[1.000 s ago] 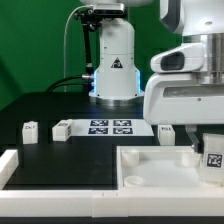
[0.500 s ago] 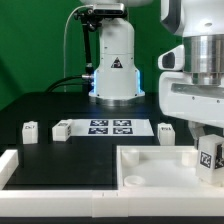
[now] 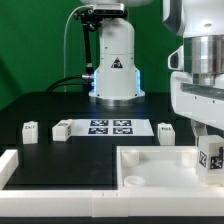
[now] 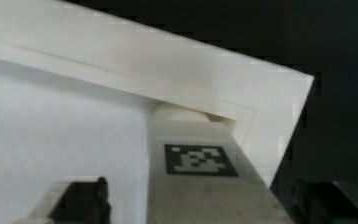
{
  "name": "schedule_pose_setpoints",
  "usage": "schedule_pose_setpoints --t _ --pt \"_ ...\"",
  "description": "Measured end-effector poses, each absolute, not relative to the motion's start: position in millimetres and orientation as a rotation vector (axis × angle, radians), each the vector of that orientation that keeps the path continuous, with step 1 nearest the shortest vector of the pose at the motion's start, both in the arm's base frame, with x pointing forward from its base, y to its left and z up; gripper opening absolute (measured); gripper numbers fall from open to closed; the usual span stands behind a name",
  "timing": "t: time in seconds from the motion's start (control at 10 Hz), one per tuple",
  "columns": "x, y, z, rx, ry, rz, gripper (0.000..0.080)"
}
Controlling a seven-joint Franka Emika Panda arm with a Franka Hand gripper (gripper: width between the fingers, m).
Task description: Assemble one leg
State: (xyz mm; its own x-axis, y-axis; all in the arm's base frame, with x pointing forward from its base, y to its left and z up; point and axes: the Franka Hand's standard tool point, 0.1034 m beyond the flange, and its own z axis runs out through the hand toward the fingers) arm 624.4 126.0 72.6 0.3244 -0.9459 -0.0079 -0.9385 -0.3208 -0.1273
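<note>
Gripper [image 4: 211, 203] looks open around the leg [image 3: 213, 158], tag facing the ext. view. It stands in the near right corner of the white panel [image 3: 140, 152] on the ext. view's right. In the wrist cam the leg's tip sits right at the inside corner under the raised rim. To do it well, I'd square the leg w/ that corner, turn the open gripper back, grip again, and screw it in w/o tilt until it's seated firm.
</note>
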Motion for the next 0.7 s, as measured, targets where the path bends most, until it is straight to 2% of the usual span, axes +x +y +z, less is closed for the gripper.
schedule_pose_setpoints --t 0.1,0.3,0.7 --pt "624.5 125.9 72.7 -2.539 1.664 -0.112 0.062" --pt "625.4 126.8 73.5 -2.796 1.215 -0.14 0.0647" --pt "624.9 129.8 72.9 -3.068 0.385 -0.177 0.0649"
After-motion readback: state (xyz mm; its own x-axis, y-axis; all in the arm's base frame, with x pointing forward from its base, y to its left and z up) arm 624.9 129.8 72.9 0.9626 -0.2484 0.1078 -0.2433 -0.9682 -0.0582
